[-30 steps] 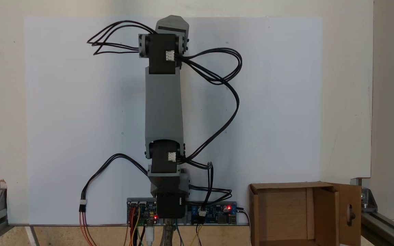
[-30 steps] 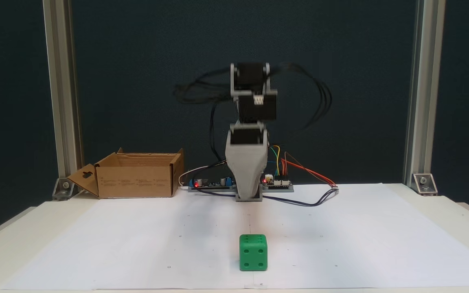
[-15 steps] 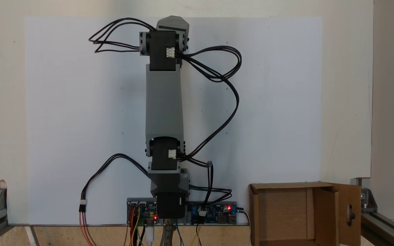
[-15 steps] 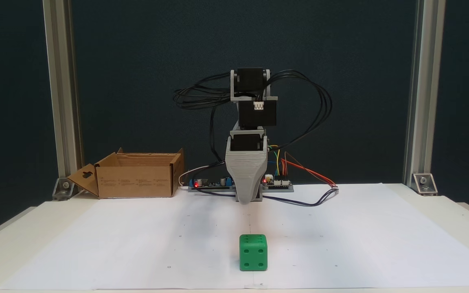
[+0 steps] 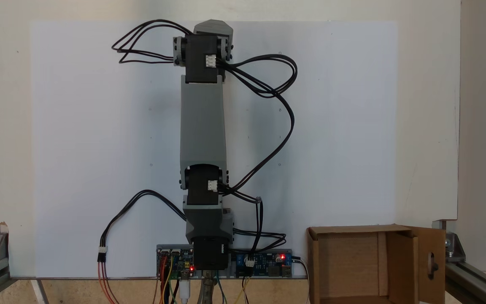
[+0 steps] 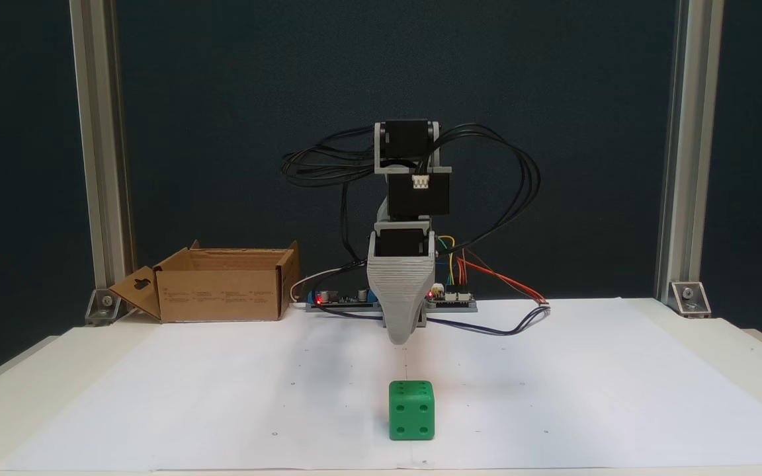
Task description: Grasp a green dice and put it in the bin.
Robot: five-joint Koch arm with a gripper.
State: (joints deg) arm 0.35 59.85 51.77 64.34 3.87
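**Arm reaching out toward the dice; no contact yet**

Over the last second the arm [image 5: 203,122] has stretched further across the white paper sheet [image 6: 222,390], and in a fixed view the gripper [image 6: 399,340] has dropped lower and closer to the green dice [image 6: 411,410]. We read this as the approach phase: the grasp has not begun.

The tip hangs above and behind the dice, apart from it. We see a single tapered grey tip head-on, so we cannot tell whether the jaws are spread or pressed together.

The dice sits on the paper near the front edge, four-pip face toward the camera.

The bin [image 5: 352,261] stands beside the arm's base, flap [image 6: 135,291] folded out. Its interior, as far as we can see from above, holds nothing.
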